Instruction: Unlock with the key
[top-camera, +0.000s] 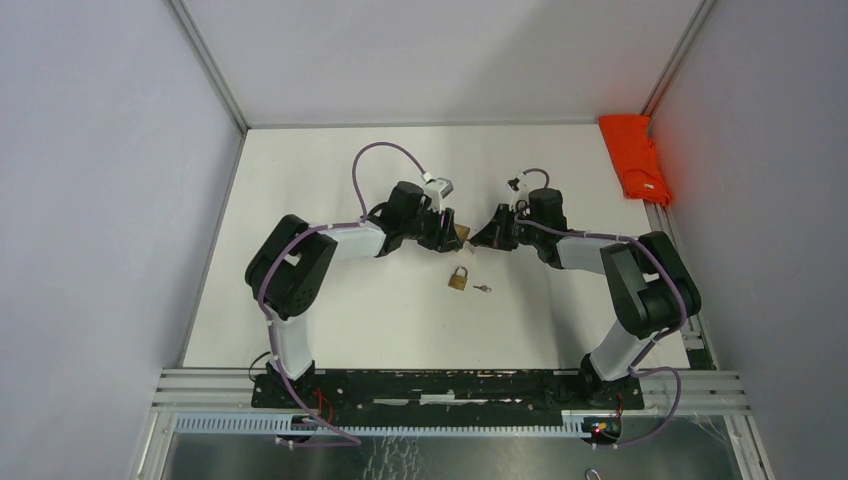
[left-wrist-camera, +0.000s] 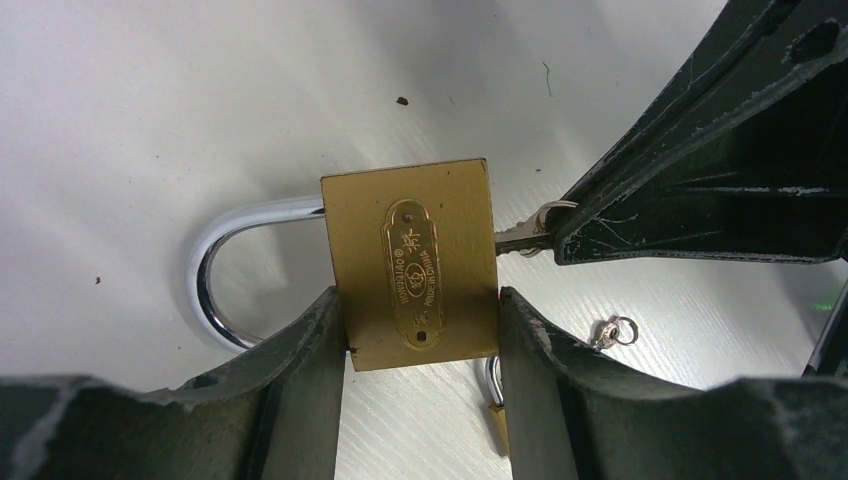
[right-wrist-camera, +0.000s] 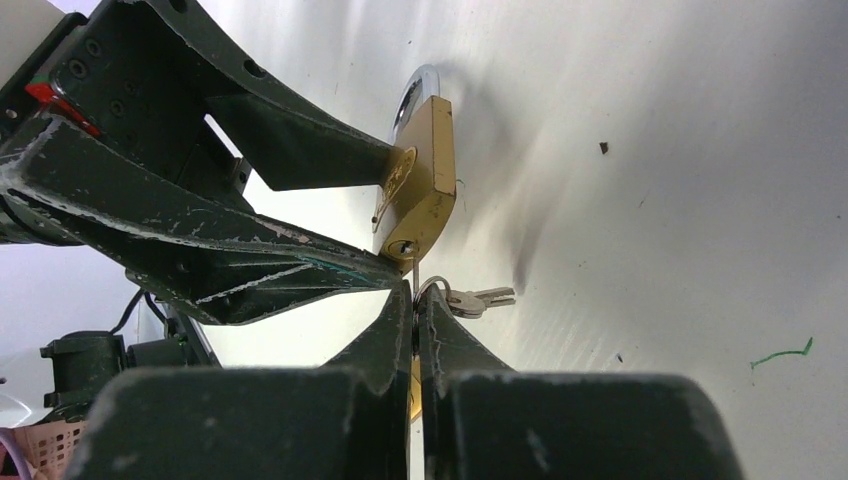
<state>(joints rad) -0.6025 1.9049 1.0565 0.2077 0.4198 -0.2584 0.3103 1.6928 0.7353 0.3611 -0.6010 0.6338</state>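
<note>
White bench (top-camera: 380, 180), tools meet in the middle. L tool (left-wrist-camera: 420, 312) is clamped on the brass padlock (left-wrist-camera: 410, 260) by its body. R tool (right-wrist-camera: 413, 300) is pinched shut on the key (left-wrist-camera: 525, 238), tip at the keyhole. 2nd padlock (top-camera: 458, 278) + spare key (top-camera: 483, 289) lie nearby.

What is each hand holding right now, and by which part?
The left hand grips the brass padlock by the sides of its body; the right hand pinches the key by its head.

Illegible engraving on padlock (left-wrist-camera: 412, 265)
</note>
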